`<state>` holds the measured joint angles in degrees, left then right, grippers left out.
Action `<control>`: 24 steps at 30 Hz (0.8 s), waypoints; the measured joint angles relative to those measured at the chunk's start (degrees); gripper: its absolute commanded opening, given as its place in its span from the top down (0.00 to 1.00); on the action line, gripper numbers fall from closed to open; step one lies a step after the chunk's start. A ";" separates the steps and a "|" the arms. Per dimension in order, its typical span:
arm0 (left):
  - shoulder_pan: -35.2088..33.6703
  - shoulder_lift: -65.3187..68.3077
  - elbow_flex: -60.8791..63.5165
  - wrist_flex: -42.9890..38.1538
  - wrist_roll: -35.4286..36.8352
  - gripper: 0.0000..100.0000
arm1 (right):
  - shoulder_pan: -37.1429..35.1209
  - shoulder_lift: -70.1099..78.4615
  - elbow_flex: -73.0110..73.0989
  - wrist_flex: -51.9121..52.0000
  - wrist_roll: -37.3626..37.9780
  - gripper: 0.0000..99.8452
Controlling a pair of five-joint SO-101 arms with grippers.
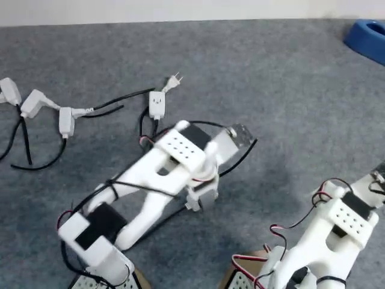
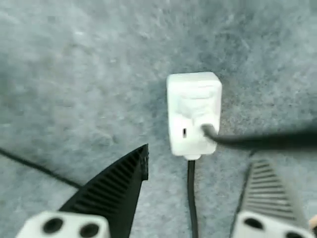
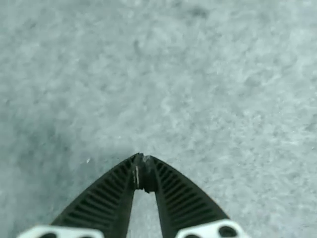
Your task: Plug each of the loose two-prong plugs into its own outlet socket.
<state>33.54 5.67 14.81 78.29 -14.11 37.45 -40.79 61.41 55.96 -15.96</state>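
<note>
Left tool (image 2: 200,157) spread, near outlet socket (image 2: 193,111) | right tool (image 3: 143,164) closed

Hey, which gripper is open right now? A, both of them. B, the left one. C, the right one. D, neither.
B: the left gripper has its fingers standing apart with the white socket just ahead of them, while the right gripper has its tips touching over the carpet.

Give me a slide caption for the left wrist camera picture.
Open left gripper above a white outlet socket and its black cable on grey carpet.
</note>
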 measured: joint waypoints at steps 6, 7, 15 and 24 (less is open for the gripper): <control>0.79 8.62 0.00 -1.32 2.73 0.74 | 2.20 0.00 2.37 -2.99 0.35 0.99; 0.79 9.85 0.00 -1.93 2.81 0.74 | 2.20 0.00 2.37 -2.99 0.35 0.99; 0.70 11.52 0.00 -3.34 2.99 0.88 | 2.20 0.00 2.37 -3.08 0.35 0.99; -7.47 11.87 -7.56 -2.20 1.14 0.93 | 2.20 0.00 2.37 -3.08 0.35 0.99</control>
<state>26.07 17.54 7.25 76.09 -12.97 39.65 -40.79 63.78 52.88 -15.60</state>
